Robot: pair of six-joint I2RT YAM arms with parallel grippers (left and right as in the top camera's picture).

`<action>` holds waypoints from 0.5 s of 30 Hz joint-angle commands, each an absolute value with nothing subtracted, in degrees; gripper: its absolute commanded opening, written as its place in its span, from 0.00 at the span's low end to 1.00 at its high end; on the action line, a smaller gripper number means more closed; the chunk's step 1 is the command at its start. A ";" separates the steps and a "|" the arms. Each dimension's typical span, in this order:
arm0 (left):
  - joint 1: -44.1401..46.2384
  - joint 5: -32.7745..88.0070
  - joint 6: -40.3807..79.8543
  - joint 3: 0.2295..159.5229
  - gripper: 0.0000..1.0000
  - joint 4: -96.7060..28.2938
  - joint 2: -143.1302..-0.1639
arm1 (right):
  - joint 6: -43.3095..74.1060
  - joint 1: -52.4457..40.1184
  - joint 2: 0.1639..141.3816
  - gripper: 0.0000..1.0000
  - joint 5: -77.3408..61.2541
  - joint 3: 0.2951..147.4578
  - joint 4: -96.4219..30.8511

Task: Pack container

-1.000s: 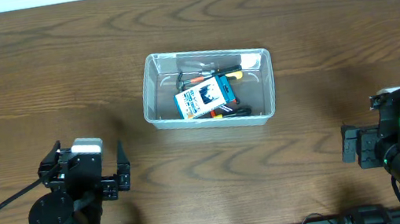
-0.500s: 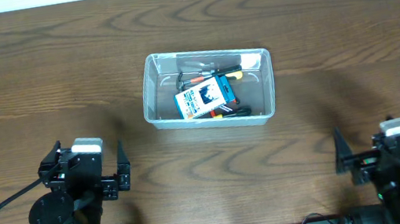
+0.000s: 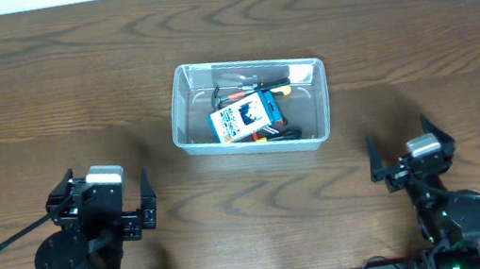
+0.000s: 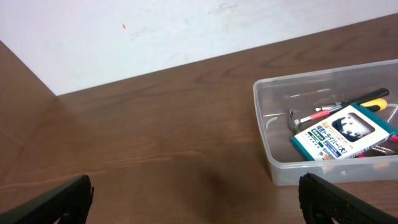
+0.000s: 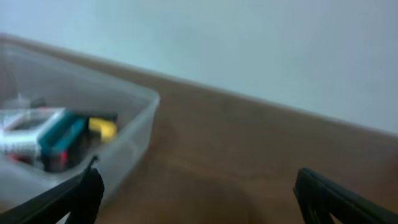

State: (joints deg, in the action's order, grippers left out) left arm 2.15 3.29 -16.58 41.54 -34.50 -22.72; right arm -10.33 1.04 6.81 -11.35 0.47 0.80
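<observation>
Looking down from overhead, the container [image 3: 178, 125] sits upright on the wooden tabletop [image 3: 40, 69], and it's already got stuff in it. A blue-and-white box [image 3: 244, 118] lies on top of a few hand tools, one of them with a yellow handle [image 3: 283, 90]. The left end effector [image 3: 105, 176] hangs well apart from the container, out past its near-left corner, fingers spread wide and gripping nothing. The right end effector [image 3: 405, 141] is off past the container's near-right corner, a bit closer to it, also spread wide and not touching it. The right wrist view is pretty blurry, but you can make out the container's corner ahead and to the left of the fingers.
</observation>
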 commanded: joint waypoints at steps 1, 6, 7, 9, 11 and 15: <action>2.39 3.88 -17.28 41.56 0.98 -34.46 -22.72 | -12.56 0.67 5.39 0.99 -11.84 0.32 -3.92; 2.39 3.88 -17.30 41.56 0.98 -34.46 -22.72 | -9.69 0.67 5.26 0.99 -11.81 0.32 -3.20; 2.39 3.88 -17.28 41.56 0.98 -34.46 -22.72 | -9.69 0.67 5.26 0.99 -11.84 0.32 -3.18; 2.39 3.88 -17.28 41.56 0.98 -34.46 -22.72 | -9.69 0.67 5.26 0.99 -11.84 0.32 -3.18; 2.39 3.86 -17.28 41.56 0.98 -34.46 -22.72 | -9.69 0.67 5.26 0.99 -11.81 0.32 -3.18; 2.39 3.86 -17.28 41.56 0.98 -34.46 -22.72 | -9.69 0.67 5.26 0.99 -11.84 0.32 -3.18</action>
State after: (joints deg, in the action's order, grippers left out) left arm 2.15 3.29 -16.58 41.54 -34.50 -22.72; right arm -10.57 1.04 5.82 -11.40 0.40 -2.94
